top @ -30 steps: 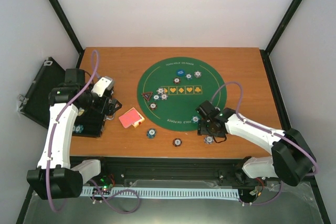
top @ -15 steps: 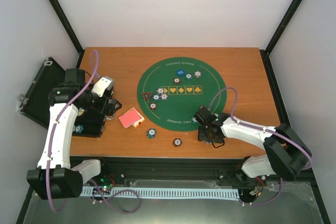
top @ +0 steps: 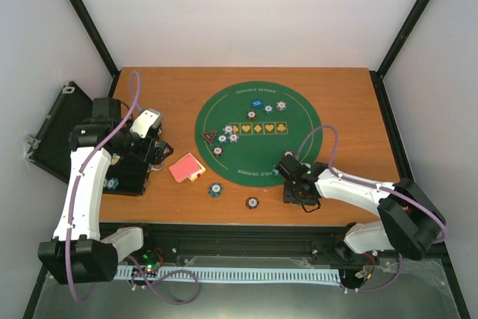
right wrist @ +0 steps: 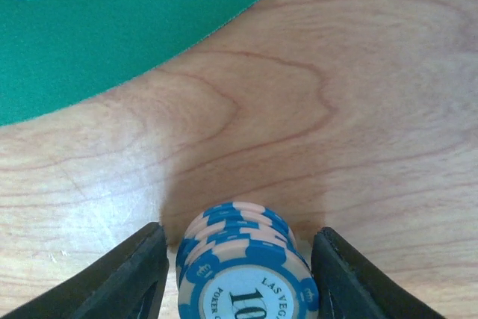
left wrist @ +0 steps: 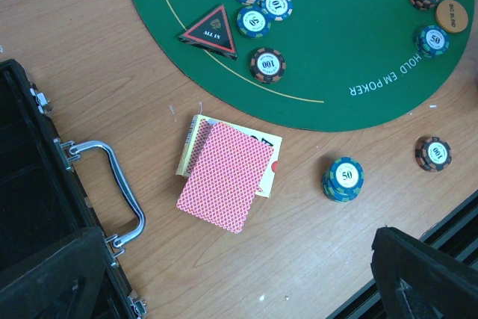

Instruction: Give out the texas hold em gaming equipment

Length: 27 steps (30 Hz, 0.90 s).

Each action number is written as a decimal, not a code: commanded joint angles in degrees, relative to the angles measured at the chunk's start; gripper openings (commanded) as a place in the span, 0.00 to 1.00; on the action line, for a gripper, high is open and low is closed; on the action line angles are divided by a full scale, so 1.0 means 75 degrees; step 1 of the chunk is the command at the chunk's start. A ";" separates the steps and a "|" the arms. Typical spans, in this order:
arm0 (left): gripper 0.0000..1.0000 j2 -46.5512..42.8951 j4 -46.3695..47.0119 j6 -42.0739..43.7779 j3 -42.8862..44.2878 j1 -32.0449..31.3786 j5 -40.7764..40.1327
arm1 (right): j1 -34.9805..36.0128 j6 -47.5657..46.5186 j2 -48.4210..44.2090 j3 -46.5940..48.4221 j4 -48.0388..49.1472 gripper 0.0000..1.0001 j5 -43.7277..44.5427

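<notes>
Black case point(left wrist: 30, 207) lies open at the left edge of the table point(top: 351, 102). The left gripper point(left wrist: 235, 259) hangs beside it, jaws spread wide, nothing between them.

Red-backed cards point(left wrist: 225, 175) lie in a loose pile on bare wood, between the case and the green mat point(left wrist: 351, 50).

On the mat, a triangle marker point(left wrist: 210, 31) sits just beside four chips point(left wrist: 258, 9), with an orange disc point(left wrist: 452, 15) farther right. A blue stack point(left wrist: 343, 178) and a single chip point(left wrist: 433, 153) sit on the wood off the mat.

The right gripper point(right wrist: 237, 274) is low over the wood near the mat's edge. Its fingers point(right wrist: 134, 274) bracket a blue-and-peach chip stack point(right wrist: 239, 237), close on both sides. Cannot tell whether they press it.
</notes>
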 commanded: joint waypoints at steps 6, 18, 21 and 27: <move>1.00 -0.0115 -0.0137 -0.0015 0.0290 0.0046 0.0167 | 0.0271 0.0298 -0.0259 -0.0101 -0.0322 0.53 0.0261; 1.00 -0.0104 -0.0073 -0.0071 0.0283 0.0048 0.0144 | 0.0272 0.0153 -0.0249 0.0118 -0.0555 0.39 0.0450; 1.00 -0.0063 -0.0102 -0.0104 0.0323 0.0046 0.0224 | 0.0272 0.0137 -0.0288 0.0152 -0.0622 0.39 0.0431; 1.00 -0.0097 -0.0068 -0.0072 0.0235 0.0046 0.0184 | 0.0272 0.0012 -0.0606 0.0416 -0.1021 0.39 0.0471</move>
